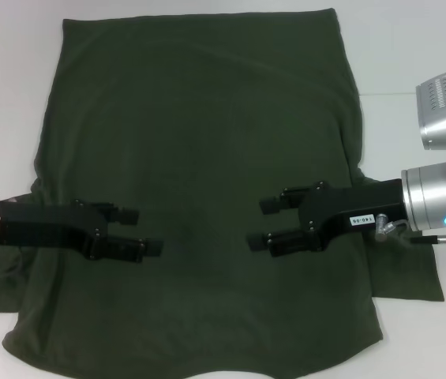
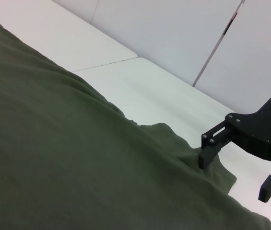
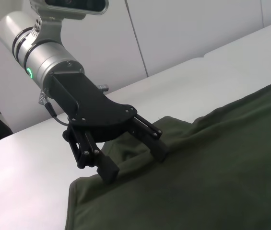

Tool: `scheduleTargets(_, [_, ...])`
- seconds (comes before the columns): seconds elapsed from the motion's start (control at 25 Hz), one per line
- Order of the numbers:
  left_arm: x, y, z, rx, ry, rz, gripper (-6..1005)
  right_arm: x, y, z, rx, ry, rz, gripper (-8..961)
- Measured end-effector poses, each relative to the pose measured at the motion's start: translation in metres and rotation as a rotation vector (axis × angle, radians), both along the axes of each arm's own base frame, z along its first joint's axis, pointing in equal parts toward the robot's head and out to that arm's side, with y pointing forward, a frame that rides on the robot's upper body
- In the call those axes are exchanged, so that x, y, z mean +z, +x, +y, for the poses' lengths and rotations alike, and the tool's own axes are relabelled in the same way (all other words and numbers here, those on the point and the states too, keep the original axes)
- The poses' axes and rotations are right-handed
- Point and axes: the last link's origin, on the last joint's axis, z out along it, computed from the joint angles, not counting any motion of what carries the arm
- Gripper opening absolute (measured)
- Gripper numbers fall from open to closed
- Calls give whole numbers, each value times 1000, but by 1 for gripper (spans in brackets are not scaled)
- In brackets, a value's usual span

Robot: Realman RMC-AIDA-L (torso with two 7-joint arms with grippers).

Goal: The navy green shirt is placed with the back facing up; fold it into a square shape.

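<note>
Left claw (image 1: pixel 132 230) and right claw (image 1: pixel 274 223), both spread and empty, face each other above the navy green shirt (image 1: pixel 199 142); I see it flat on the white counter (image 1: pixel 412 47), long axis running away from me; 2 sleeves lie outboard, 1 behind each claw, equally near.

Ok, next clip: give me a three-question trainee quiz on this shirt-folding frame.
1. True or false: the navy green shirt is already folded into a square.
2. Multiple choice: where are the left gripper and right gripper? A) both over the shirt, pointing toward each other; B) both off the shirt, out over the white table; C) one at each far corner of the shirt.
3. Short answer: is either gripper shut on the fabric?

Key:
1. False; it lies spread flat.
2. A.
3. No; both show open jaws with nothing between them.
</note>
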Motion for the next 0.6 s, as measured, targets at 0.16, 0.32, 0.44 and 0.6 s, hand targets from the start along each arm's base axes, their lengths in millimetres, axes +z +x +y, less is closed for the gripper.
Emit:
scheduleTargets(0.16, [0, 0, 0, 0, 0, 0, 947, 0, 0, 0, 1, 0, 0, 832])
scheduleTargets(0.32, [0, 0, 0, 0, 0, 0, 948, -1, 0, 0, 1, 0, 1, 832])
scheduleTargets(0.44, [0, 0, 0, -1, 0, 0, 948, -1, -1, 0, 1, 0, 1, 832])
scheduleTargets(0.6, [0, 1, 0, -1, 0, 0, 948, -1, -1, 0, 0, 1, 1, 832])
